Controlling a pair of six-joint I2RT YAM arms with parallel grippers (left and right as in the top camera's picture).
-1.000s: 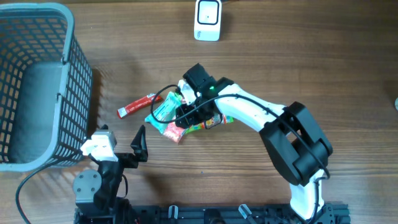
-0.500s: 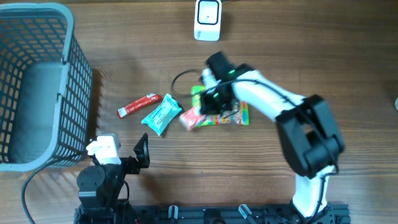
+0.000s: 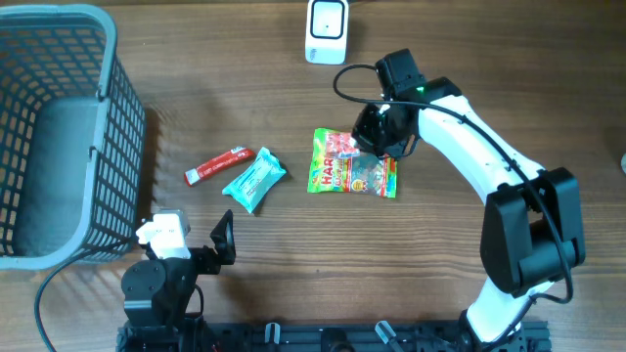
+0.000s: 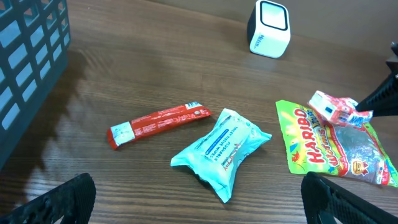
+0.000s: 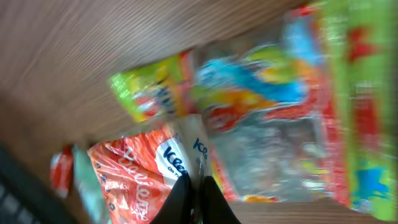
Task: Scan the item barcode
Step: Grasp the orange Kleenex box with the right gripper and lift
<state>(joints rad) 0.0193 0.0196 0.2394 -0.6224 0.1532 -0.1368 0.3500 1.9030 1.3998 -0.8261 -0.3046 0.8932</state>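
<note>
My right gripper [image 3: 375,134] is shut on the edge of a small red and white tissue pack [image 3: 341,145], the item, and holds it just above a green gummy bag [image 3: 353,178]. In the right wrist view the shut gripper [image 5: 198,190] pinches the pack's [image 5: 134,180] white seam, with the gummy bag [image 5: 280,99] blurred behind. The left wrist view shows the pack [image 4: 339,108] hanging over the bag [image 4: 339,149]. No barcode shows. The white scanner [image 3: 326,31] stands at the table's far edge. My left gripper [image 4: 202,198] is open near the front edge with nothing in it.
A red snack bar [image 3: 219,166] and a teal wipes pack [image 3: 256,180] lie left of the gummy bag. A grey mesh basket [image 3: 108,137] fills the left side. A black cable loops by the right arm near the scanner.
My right gripper has shut on the tissue pack and carried it right and toward the scanner. The gummy bag shifted right with it and now lies flat. The left arm barely moved.
</note>
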